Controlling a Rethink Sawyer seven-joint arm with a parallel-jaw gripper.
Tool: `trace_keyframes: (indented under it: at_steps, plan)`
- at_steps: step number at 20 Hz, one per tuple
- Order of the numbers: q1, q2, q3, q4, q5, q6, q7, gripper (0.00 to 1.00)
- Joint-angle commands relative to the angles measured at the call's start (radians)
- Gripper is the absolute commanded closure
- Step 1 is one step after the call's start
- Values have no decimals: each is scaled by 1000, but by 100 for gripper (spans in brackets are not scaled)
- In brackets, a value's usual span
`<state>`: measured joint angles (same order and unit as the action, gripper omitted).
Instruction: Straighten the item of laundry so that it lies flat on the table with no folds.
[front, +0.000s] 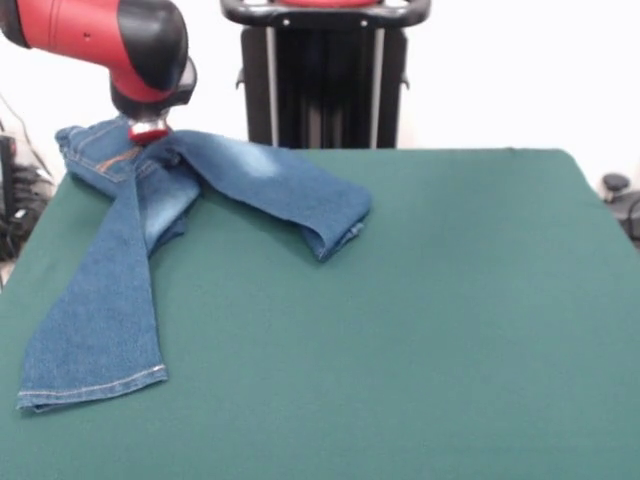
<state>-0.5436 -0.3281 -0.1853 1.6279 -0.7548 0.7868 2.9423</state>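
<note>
I see the jeans (150, 240) lying at the left side of the bench (430, 330), with the waist end bunched up at the far left corner and the rest trailing onto the dark green top. They are blue denim with a paler, faded patch on the upper leg, and orange-tan stitching shows near the waist and along the hems.

The 2 legs go different ways. 1 leg runs straight toward the near left edge, lying fairly flat, and ends in a hemmed cuff close to that edge. The other leg crosses over the top of the first near the waist and stretches rightward toward the middle of the bench, where its end is folded under itself into a rounded lump. So the garment is not flat: I count at least 1 crossing of the legs, a doubled-over cuff and a rumpled waist.

The red and black arm (110, 40) comes in from the upper left, and its end effector (148, 131) sits right down on the denim at the waist, where the 2 legs meet. From this view I cannot tell how far it is open or whether it has any cloth in its hold; only a small red and silver tip shows against the fabric.

I see no containers on the bench. The right part of the green top carries nothing but its own surface.
</note>
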Motion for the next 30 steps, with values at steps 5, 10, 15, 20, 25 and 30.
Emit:
trace_keyframes:
  at_steps: [5,10,15,20,25,30]
  plan:
    - [-103,-70,138,64,-21,33,-358,0]
    - [-104,-178,169,109,-7,79,-393,0]
    - [-125,-222,210,104,30,164,-427,0]
    - [-145,-230,244,103,29,185,-415,0]
    - [-163,-245,275,114,26,202,-408,0]
    - [-176,-260,301,133,35,221,-396,0]
